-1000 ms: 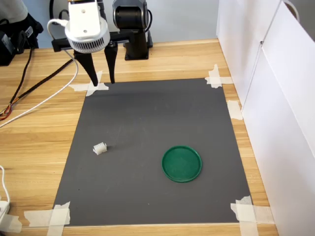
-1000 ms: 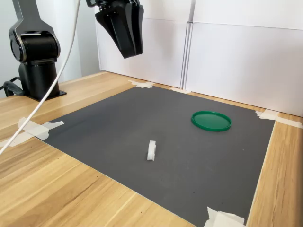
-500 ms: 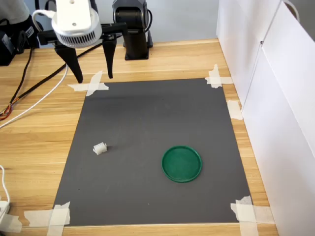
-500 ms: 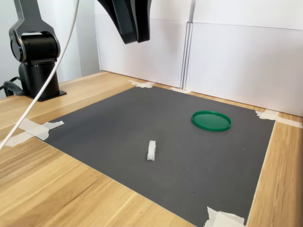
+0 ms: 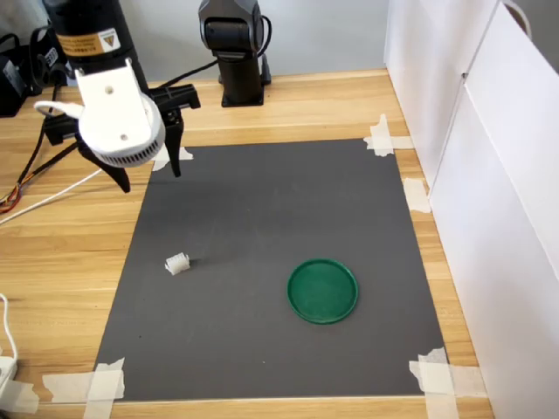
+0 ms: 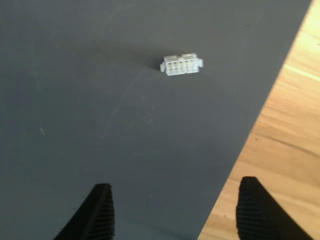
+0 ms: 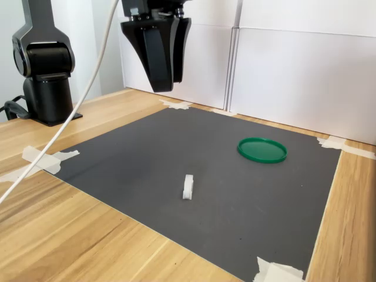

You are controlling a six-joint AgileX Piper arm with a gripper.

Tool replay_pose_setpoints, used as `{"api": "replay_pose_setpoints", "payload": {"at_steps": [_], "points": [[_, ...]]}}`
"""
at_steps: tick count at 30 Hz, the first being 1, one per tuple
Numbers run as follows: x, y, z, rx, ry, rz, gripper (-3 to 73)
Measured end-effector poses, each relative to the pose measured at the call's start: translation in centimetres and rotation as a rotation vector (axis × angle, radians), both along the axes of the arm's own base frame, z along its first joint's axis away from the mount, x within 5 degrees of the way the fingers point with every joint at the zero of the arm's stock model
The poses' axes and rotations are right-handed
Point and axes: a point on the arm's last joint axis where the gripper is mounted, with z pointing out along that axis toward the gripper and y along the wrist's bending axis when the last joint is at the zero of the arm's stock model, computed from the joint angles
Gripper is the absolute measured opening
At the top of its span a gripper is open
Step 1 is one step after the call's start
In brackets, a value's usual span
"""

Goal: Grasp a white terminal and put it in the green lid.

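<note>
if i drop with my wide-spread claw [image 6: 175, 210] off-centre, one finger could knock the white terminal [image 6: 181, 65] farther from the green lid [image 5: 323, 291].

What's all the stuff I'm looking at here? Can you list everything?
White terminal: one, white, on the mat, apart from the lid.
Green lid: one, dark green, flat on the mat, nothing in it.
Mat: one, dark grey, on the table.
Tape pieces: several, white, at the mat's corners and one edge.
Table: one, light wood.
White panels: behind the table.
Cables: black and white, across the table.
Pincer: one, black fingers, open, above the mat's edge.
</note>
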Motion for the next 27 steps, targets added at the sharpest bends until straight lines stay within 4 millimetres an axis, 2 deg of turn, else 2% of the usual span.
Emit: {"api": "replay_pose_setpoints", "payload": {"at_steps": [4,14,22,27], "points": [[0.9,-0.1,-1.5,-0.006,0.033,0.055,60.6],[2.6,-0.5,-3.7,-0.023,0.063,0.111,60.6],[4.3,-0.7,-2.5,-0.02,0.027,0.111,60.7],[4.5,-0.5,-3.1,0.011,0.064,0.121,60.7]]}}
